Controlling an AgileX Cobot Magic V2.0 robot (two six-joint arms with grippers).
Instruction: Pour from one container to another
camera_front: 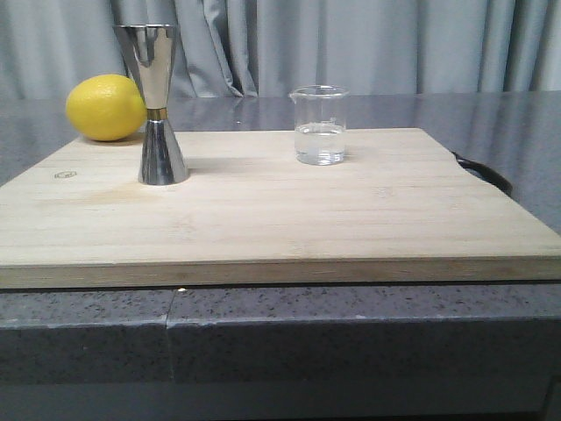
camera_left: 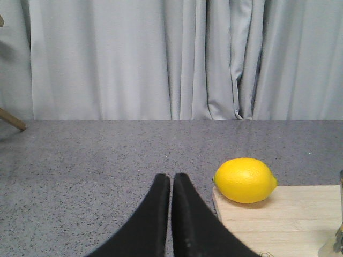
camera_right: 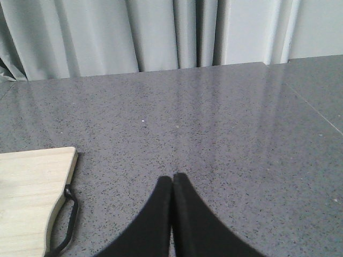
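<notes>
A small clear glass beaker [camera_front: 320,124] with clear liquid in its lower part stands upright on the wooden board [camera_front: 280,219], right of centre. The tall steel hourglass jigger [camera_front: 159,103] with a gold waist stands upright on the board's left part; a sliver of it shows at the edge of the left wrist view [camera_left: 338,235]. Neither gripper appears in the front view. My left gripper [camera_left: 171,179] is shut and empty over the grey counter, left of the board. My right gripper [camera_right: 172,178] is shut and empty over the counter, right of the board.
A yellow lemon [camera_front: 106,107] rests at the board's back left corner, also seen as the lemon [camera_left: 245,180] in the left wrist view. A black loop handle [camera_front: 482,169] hangs off the board's right edge. Grey curtains [camera_front: 351,44] close the back.
</notes>
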